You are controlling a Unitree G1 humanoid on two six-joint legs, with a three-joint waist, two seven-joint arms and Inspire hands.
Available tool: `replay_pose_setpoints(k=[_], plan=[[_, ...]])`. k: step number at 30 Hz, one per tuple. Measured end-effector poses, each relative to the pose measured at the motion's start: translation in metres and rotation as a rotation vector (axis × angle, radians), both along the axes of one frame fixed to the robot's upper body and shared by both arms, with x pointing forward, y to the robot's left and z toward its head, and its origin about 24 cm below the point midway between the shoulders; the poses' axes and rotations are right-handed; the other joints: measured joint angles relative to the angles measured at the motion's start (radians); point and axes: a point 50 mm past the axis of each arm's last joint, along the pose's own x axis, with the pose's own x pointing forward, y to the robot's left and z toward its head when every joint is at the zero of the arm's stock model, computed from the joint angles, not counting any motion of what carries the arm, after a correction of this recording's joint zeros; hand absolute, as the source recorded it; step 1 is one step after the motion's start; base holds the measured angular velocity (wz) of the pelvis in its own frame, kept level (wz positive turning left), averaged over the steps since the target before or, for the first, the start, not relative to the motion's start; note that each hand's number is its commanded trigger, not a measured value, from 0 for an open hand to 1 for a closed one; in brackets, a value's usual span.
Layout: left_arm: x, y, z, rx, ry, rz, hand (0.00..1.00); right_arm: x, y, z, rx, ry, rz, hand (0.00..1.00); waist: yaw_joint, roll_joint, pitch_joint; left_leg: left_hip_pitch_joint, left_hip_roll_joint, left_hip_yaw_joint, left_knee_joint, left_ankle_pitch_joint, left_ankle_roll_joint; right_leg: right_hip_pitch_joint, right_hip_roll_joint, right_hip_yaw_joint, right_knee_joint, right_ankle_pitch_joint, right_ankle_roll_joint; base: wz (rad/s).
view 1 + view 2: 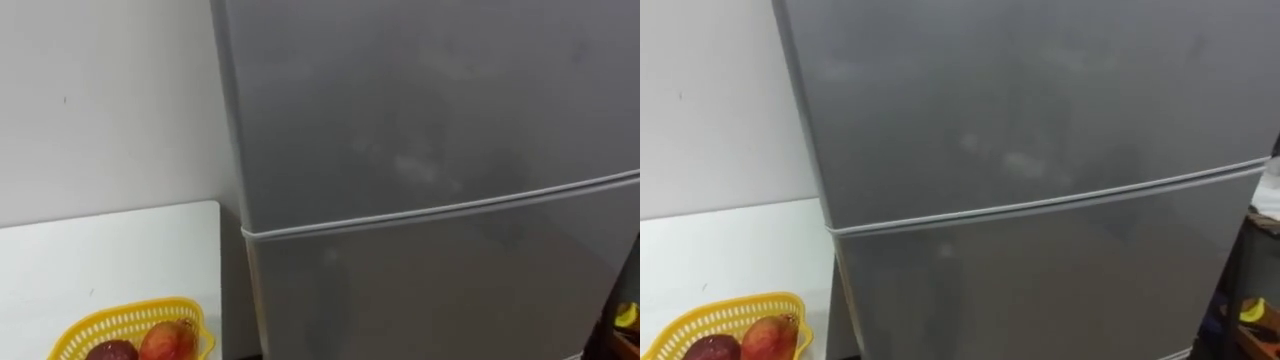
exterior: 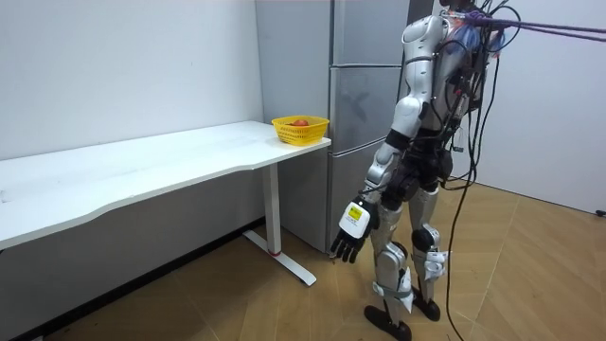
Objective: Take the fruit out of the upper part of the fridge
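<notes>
Though near fridge (image 1: pixel 420 120), left fingers (image 2: pixel 343 248) slack.

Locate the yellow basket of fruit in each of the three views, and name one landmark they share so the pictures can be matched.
Left eye view: the yellow basket sits at the bottom left, on the white table, left of the fridge.
Right eye view: the basket is at the bottom left corner, cut by the edge.
Room view: the basket stands at the table's end nearest the fridge.
Shared landmark: the grey fridge.
</notes>
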Motion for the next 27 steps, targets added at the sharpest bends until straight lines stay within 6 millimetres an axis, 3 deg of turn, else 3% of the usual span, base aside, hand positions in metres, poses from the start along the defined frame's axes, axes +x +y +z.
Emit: replay_pose_setpoints(k=[6,8,13,20,27], plan=[[0.015,-0.005,-0.001,-0.01,-0.054,-0.031,0.0,-0.031,0.049,-0.069,0.205,0.267,0.051,0.0,0.005,-0.002,-0.0003,0.002,0.004,0.016,-0.003,0.0,-0.001,-0.002,-0.001,0.005,-0.002,0.0,0.0,0.0],[0.02,-0.006,0.0,-0.014,-0.075,-0.037,0.0,-0.053,0.066,-0.095,0.281,0.398,0.065,0.0,0.005,0.002,-0.0004,0.004,0.004,0.017,-0.011,0.0,0.0,-0.002,-0.002,0.009,-0.001,-0.001,0.002,0.0],[0.016,-0.013,-0.003,-0.064,-0.066,-0.033,0.0,-0.097,0.09,-0.129,0.413,0.556,0.093,0.0,0.007,0.02,-0.0005,0.007,0.003,0.021,-0.019,0.0,0.001,-0.002,-0.003,0.019,0.0,-0.003,0.004,-0.04],[0.01,-0.021,-0.006,-0.122,-0.046,-0.02,0.0,-0.138,0.119,-0.148,0.507,0.679,0.302,0.0,0.015,0.02,-0.0006,0.022,0.002,0.015,-0.013,0.0,0.001,0.01,-0.002,0.018,-0.001,-0.004,0.003,-0.01],[-0.012,-0.02,-0.008,-0.138,0.046,0.023,0.0,-0.146,0.132,-0.152,0.447,0.841,0.758,0.0,0.028,0.005,0.0009,0.036,0.002,0.002,-0.015,0.0,0.0,0.025,-0.008,0.008,-0.013,-0.009,0.002,0.05]])
